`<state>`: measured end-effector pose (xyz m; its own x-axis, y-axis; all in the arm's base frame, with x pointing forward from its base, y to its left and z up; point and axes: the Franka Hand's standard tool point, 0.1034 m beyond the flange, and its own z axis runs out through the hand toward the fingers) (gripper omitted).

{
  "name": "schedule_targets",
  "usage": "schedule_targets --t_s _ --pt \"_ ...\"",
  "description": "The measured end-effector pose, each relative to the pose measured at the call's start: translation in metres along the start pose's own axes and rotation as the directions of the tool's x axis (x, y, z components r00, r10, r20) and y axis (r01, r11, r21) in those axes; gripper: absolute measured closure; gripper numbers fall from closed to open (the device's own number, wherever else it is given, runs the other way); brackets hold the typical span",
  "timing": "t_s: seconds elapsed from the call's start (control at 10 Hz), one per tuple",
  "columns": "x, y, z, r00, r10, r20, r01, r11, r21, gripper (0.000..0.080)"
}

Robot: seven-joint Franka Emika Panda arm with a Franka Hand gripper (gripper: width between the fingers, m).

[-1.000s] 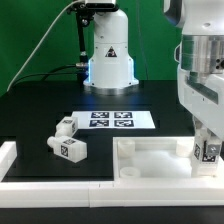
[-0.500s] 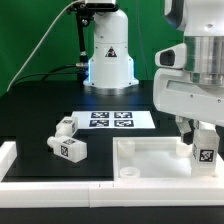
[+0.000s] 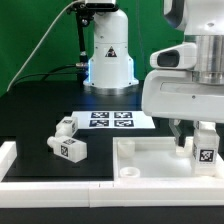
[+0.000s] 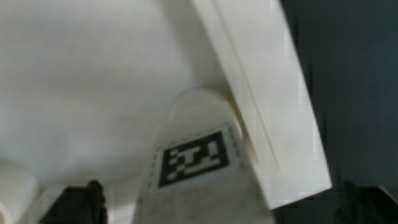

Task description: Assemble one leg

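Note:
A white leg (image 3: 207, 155) with a black-and-white tag stands upright at the right corner of the flat white rimmed panel (image 3: 150, 158). My gripper (image 3: 195, 140) hangs right over it, open, one finger on each side of the leg. In the wrist view the leg (image 4: 196, 160) rises between my dark fingertips (image 4: 80, 205), with room on both sides, next to the panel's rim (image 4: 258, 90). Two more legs (image 3: 70, 150) (image 3: 65, 127) lie on the black table at the exterior view's left.
The marker board (image 3: 112, 120) lies flat mid-table. The robot's white base (image 3: 108, 50) stands behind it. A white raised border (image 3: 40, 190) runs along the table's near edge. A green backdrop closes the back.
My hand has turned about its own axis over the leg, so its body now shows much wider toward the exterior view's left. The leg and its tag have stayed put.

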<state>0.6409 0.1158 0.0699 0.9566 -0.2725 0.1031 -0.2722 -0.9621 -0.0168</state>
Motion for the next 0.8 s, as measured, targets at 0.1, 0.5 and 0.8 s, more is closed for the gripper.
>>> schedule_targets --t_s 0.1,0.5,0.8 --pt "0.0019 -0.0001 0.0001 0.997 -0.079 -0.011 0.079 0.997 0.006 0.0150" --pt "0.0015 0.0001 0.0010 0.994 0.105 -0.008 -0.105 0.994 0.008 0.0408" --pt "0.0010 0.0007 0.0014 0.925 0.379 -0.010 -0.379 0.925 0.003 0.0514"
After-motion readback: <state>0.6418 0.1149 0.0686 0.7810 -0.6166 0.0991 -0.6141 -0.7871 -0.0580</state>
